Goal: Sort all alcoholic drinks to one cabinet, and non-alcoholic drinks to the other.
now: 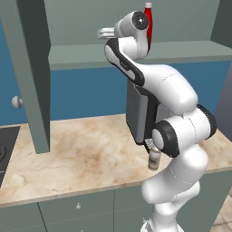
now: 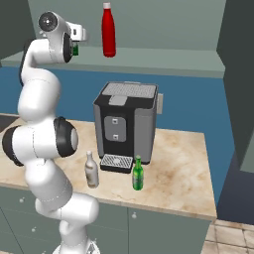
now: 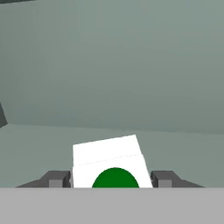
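Note:
My gripper [image 3: 111, 179] is up inside the open wall cabinet [image 2: 163, 62], with the green-and-white carton [image 3: 109, 162] between its fingers [image 3: 59, 179]. The carton rests on the cabinet shelf, slightly tilted. The fingers sit tight against its sides; whether they still press it cannot be told. In the right base view a bit of the carton [image 2: 75, 49] shows by the hand [image 2: 79, 35]. The tall red bottle [image 2: 108, 30] stands on the same shelf, to the right of the hand. On the counter stand the slim green bottle [image 2: 138, 174] and the pale bottle [image 2: 91, 170].
A grey coffee machine [image 2: 126, 124] stands on the marble counter behind the two bottles. The cabinet's open door [image 1: 34, 68] hangs at the left, and another open door [image 2: 238, 74] at the right. A stove edge [image 1: 4, 149] lies at the far left.

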Robot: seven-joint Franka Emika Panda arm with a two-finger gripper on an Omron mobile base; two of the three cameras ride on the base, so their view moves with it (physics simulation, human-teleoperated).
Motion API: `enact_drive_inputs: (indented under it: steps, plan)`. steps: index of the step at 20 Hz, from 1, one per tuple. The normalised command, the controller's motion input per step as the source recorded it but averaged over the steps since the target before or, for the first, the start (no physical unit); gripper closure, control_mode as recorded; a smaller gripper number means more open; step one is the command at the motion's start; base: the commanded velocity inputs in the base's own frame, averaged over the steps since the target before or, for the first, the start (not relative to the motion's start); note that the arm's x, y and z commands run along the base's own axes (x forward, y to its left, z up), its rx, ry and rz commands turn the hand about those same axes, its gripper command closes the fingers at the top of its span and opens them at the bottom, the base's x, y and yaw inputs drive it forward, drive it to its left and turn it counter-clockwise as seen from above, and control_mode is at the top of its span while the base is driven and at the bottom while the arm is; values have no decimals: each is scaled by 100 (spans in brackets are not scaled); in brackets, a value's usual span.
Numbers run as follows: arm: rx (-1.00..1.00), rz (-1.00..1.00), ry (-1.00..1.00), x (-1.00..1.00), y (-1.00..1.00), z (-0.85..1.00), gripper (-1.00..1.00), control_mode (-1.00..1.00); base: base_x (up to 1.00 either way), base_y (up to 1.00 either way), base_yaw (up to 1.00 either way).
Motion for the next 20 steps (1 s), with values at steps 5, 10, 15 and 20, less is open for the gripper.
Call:
enact_drive_inputs:
  steps: [5,10,15,20]
  plan:
    - [0,0,-3,21,0,-16,-100,-100,0,0,0]
    - [0,0,-1,29,0,-13,-100,-100,0,0,0]
    - [0,0,-1,36,1,-12,-100,-100,0,0,0]
    - [0,0,-1,16,2,-7,-100,-100,0,0,0]
